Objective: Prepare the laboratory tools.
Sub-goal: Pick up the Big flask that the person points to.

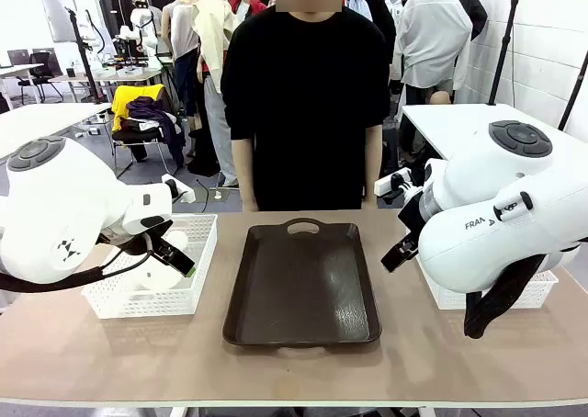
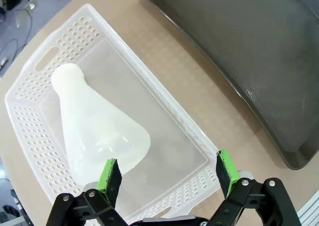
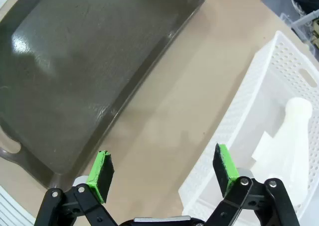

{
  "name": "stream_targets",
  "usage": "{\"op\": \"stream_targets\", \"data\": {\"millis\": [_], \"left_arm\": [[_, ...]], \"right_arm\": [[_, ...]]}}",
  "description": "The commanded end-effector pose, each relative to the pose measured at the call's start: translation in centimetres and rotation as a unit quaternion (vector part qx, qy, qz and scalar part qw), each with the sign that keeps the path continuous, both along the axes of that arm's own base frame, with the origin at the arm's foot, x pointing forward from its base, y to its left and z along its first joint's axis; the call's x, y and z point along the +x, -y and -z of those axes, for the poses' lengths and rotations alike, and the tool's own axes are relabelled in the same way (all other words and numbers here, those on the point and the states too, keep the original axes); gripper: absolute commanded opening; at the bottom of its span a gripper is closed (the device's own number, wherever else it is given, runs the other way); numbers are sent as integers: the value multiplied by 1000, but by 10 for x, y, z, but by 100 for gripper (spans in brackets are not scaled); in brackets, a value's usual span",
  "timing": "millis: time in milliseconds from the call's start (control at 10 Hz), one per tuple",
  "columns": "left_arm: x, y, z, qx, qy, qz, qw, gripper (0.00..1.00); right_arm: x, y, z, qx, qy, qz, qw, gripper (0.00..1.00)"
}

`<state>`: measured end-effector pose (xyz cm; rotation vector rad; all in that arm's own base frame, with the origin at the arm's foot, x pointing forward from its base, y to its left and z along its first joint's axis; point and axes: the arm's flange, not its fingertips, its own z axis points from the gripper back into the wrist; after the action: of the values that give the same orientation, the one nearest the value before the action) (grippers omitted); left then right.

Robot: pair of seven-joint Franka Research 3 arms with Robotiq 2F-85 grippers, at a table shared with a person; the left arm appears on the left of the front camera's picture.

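A frosted-white conical flask lies on its side in the left white mesh basket, neck pointing away from my left gripper. That gripper hovers open just above the flask's wide base and grips nothing. In the front view the left gripper hangs over that basket, with the flask partly hidden under it. A second flask lies in the right basket. My right gripper stands open over the bare table between the basket and the tray, also seen at the right gripper in front.
The dark brown tray lies in the middle of the table with nothing on it, its handle toward the person, who stands at the far edge with arms down. The right basket sits mostly behind my right arm.
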<state>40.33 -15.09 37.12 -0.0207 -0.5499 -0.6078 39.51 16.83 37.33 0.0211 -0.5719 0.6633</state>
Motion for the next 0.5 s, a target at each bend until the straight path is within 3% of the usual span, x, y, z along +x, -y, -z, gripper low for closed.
{"op": "stream_targets", "data": {"millis": [0,400], "left_arm": [[0,0,0,0,0,0,1000,100],[0,0,0,0,0,0,1000,100]], "right_arm": [[0,0,0,0,0,0,1000,100],[0,0,0,0,0,0,1000,100]]}}
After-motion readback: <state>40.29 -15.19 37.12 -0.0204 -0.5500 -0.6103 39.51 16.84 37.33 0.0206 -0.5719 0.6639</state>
